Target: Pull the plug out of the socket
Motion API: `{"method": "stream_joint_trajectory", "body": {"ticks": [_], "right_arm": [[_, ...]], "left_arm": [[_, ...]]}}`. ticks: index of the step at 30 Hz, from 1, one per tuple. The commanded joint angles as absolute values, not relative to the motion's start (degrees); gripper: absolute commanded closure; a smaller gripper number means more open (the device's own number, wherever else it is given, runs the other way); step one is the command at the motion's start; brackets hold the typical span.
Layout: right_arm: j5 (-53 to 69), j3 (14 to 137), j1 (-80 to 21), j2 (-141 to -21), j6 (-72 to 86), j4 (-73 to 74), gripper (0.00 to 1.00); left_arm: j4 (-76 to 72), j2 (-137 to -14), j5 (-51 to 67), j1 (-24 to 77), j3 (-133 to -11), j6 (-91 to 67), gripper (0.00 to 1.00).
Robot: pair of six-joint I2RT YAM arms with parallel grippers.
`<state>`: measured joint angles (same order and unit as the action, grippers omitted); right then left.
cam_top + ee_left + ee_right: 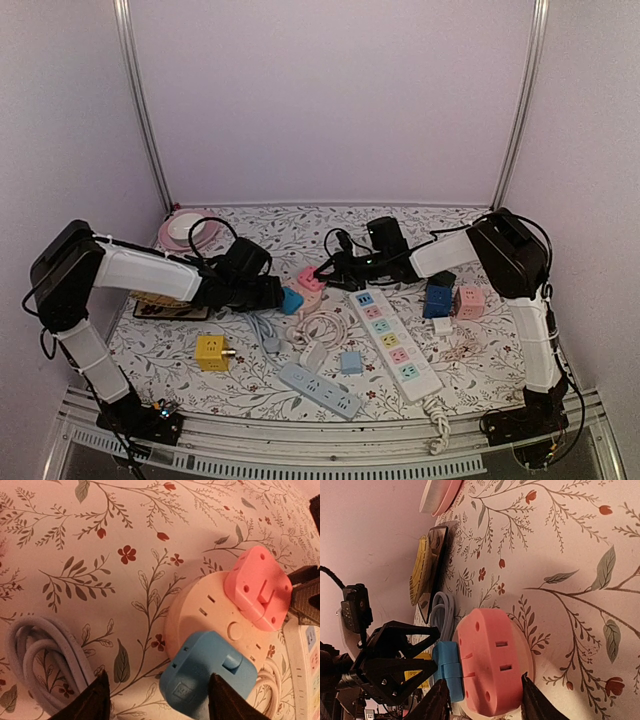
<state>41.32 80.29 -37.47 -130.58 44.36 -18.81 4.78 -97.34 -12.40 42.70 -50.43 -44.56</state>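
A round cream socket [215, 610] lies on the flowered table with a blue plug [207, 677] and a pink plug [260, 587] stuck in its top. My left gripper [157, 702] is open; the blue plug sits between its fingers, close to the right one [230, 700]. My right gripper [485, 702] is open, with its fingers on either side of the pink plug [490, 660] and close to it. In the top view both grippers meet mid-table, the left gripper [275, 293] at the blue plug [291, 300] and the right gripper [330, 272] at the pink plug [310, 278].
A white power strip [393, 340] with coloured outlets lies right of the socket, a blue-grey strip [318, 388] in front. A coiled grey cable [265, 330], yellow cube [211, 352], blue cube [437, 300] and pink cube [470, 302] lie around. A pink dish [190, 230] stands back left.
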Motion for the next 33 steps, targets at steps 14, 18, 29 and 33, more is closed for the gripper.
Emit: {"method": "stream_joint_trajectory", "body": {"ticks": [14, 18, 29, 33], "right_arm": [[42.97, 81.30, -38.03, -131.97, 46.99, -22.21, 0.70], [43.68, 81.35, -38.42, -131.95, 47.97, -23.60, 0.74], [49.61, 75.05, -38.67, -127.71, 60.07, -40.58, 0.89], [49.96, 73.05, -38.75, -126.29, 64.27, -45.66, 0.90]], "left_arm": [[1.25, -100.71, -9.96, 41.89, -47.22, -44.38, 0.34], [0.94, -100.87, -9.96, 41.92, -46.32, -44.71, 0.34], [-0.36, -100.81, -10.00, 41.97, -43.73, -45.07, 0.35], [-1.04, -101.22, -9.51, 41.93, -43.09, -45.18, 0.35]]}}
